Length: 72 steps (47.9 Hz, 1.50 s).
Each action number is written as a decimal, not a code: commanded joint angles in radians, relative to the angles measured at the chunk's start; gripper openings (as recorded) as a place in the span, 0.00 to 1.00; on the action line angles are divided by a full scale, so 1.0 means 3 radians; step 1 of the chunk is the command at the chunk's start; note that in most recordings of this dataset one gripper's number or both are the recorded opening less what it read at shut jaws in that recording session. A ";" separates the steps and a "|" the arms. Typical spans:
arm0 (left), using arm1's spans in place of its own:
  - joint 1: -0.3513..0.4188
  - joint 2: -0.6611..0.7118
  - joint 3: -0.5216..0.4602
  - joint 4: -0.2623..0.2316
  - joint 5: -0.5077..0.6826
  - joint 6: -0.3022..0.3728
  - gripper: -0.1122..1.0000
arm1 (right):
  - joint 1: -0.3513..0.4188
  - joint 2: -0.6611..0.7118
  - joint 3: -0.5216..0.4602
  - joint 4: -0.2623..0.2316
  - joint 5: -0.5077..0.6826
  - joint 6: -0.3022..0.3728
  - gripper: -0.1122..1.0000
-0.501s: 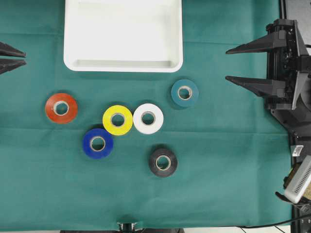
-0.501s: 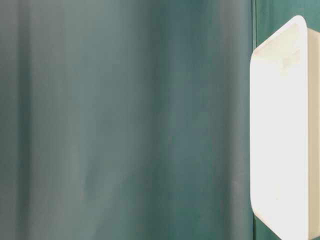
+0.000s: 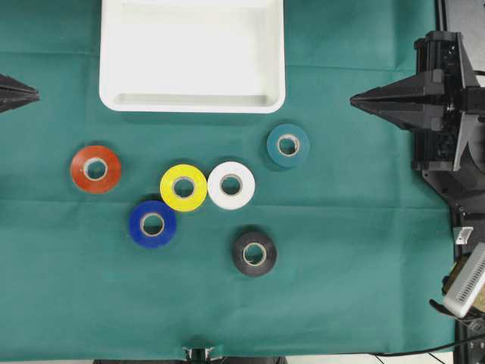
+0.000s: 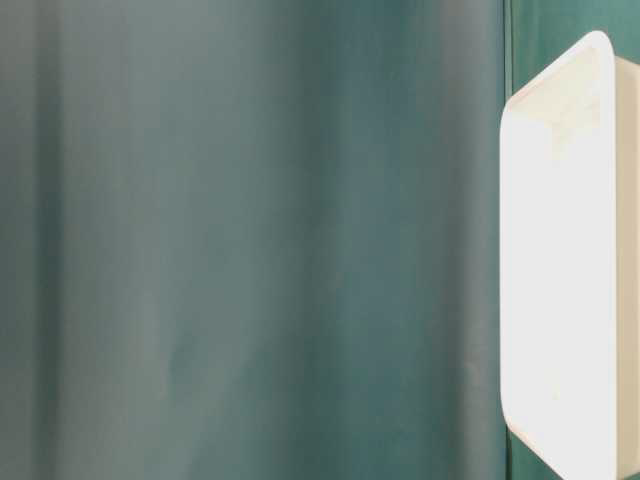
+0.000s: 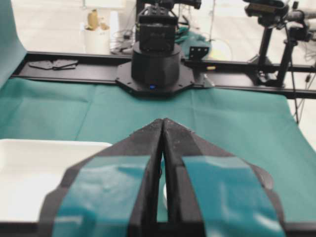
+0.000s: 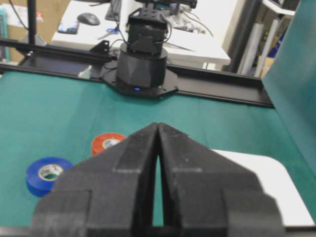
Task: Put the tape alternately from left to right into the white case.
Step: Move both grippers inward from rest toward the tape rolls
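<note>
Tape rolls [image 3: 183,187] lie between left tool [image 3: 34,93] and right tool [image 3: 355,99].

The left end effector [image 5: 163,129] is built of matte black, wedge-shaped fingers [image 5: 133,168] faced with strips of teal tape. The right end effector [image 6: 158,131] is made of the same black tapering fingers [image 6: 197,168], left untaped. Each arm base [image 6: 140,61] is a black round housing bearing a small blue light.
</note>
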 commanded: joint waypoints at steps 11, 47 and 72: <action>-0.0051 -0.0010 -0.0020 -0.0010 -0.0005 -0.0020 0.12 | -0.0005 0.0087 -0.0041 0.0000 0.0000 0.0046 0.02; -0.0051 0.0082 -0.0026 -0.0010 0.0251 -0.0056 0.93 | -0.0112 0.0235 -0.0051 0.0000 0.0000 0.0051 0.82; -0.0046 0.0874 -0.0307 -0.0015 0.0557 -0.0061 0.93 | -0.0179 0.1115 -0.0435 0.0005 0.0327 0.0123 0.82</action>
